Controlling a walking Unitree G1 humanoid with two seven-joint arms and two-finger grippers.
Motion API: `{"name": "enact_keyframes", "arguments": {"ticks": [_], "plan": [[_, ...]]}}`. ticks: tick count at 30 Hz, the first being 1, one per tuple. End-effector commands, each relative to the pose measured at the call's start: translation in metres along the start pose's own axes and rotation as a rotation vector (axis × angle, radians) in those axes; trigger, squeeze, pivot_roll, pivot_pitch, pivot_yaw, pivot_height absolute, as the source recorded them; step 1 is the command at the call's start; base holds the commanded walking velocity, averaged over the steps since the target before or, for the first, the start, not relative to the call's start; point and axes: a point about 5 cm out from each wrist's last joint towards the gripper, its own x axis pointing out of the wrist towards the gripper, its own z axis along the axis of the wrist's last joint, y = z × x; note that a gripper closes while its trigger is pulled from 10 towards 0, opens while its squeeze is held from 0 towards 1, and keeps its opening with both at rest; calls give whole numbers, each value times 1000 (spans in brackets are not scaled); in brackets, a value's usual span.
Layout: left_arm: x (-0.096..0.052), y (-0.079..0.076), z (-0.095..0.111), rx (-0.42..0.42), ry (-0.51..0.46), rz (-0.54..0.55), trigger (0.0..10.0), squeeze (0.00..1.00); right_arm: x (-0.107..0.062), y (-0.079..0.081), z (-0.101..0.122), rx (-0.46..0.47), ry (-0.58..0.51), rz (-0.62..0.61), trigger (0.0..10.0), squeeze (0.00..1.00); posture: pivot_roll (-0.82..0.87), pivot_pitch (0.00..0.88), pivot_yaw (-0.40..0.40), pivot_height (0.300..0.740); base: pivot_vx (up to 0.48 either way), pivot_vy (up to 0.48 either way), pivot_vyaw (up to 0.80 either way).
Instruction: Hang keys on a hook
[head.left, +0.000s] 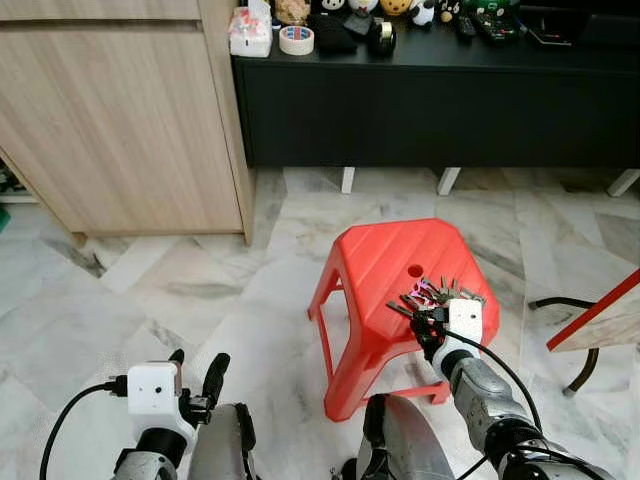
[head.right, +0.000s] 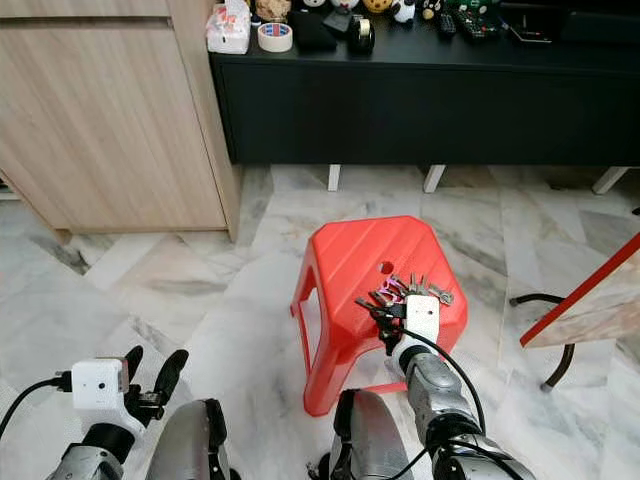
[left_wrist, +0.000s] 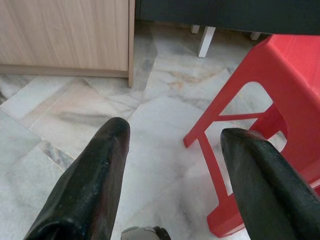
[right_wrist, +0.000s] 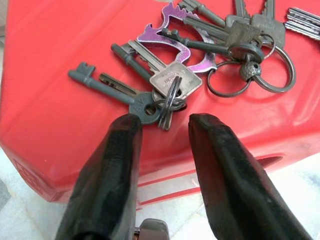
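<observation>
Keys just ahead of your right gripper (right_wrist: 162, 125), on the red plastic stool (head.left: 375, 265).
Bunch of dark metal keys (right_wrist: 200, 55) fans away across the seat; fingers spread, nothing held. Left gripper (left_wrist: 172, 145) open, farther off.

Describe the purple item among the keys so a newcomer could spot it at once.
On the marble floor before the black cabinet stands a red plastic stool. A bunch of keys lies on its seat, just ahead of the open right gripper. Among the grey metal keys, it is the one flat purple piece with a jagged cut-out outline.
</observation>
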Motion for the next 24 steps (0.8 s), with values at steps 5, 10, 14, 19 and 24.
{"name": "enact_keyframes", "arguments": {"ticks": [5, 10, 14, 19, 24], "plan": [[-3, 1, 2, 21, 7, 3, 10000, 0, 0, -1, 0, 15, 7, -3, 0, 0, 127, 188, -107, 585, 0, 0, 0], [-4, 2, 0, 29, 18, 4, 10000, 0, 0, -3, 0, 18, 3, -5, 0, 0, 131, 187, -106, 585, 0, 0, 0], [-5, 1, -1, 29, 22, 4, 10000, 0, 0, -5, 1, 21, 1, -10, 0, 0, 131, 183, -106, 585, 0, 0, 0], [-4, 2, -3, 30, 25, 6, 10000, 0, 0, -6, 3, 24, -7, -10, 0, 0, 133, 177, -107, 585, 0, 0, 0], [-2, 2, -7, 33, 32, 10, 10000, 0, -1, -9, 3, 29, -11, -14, 0, 0, 131, 158, -108, 585, 0, 0, 0]]}}
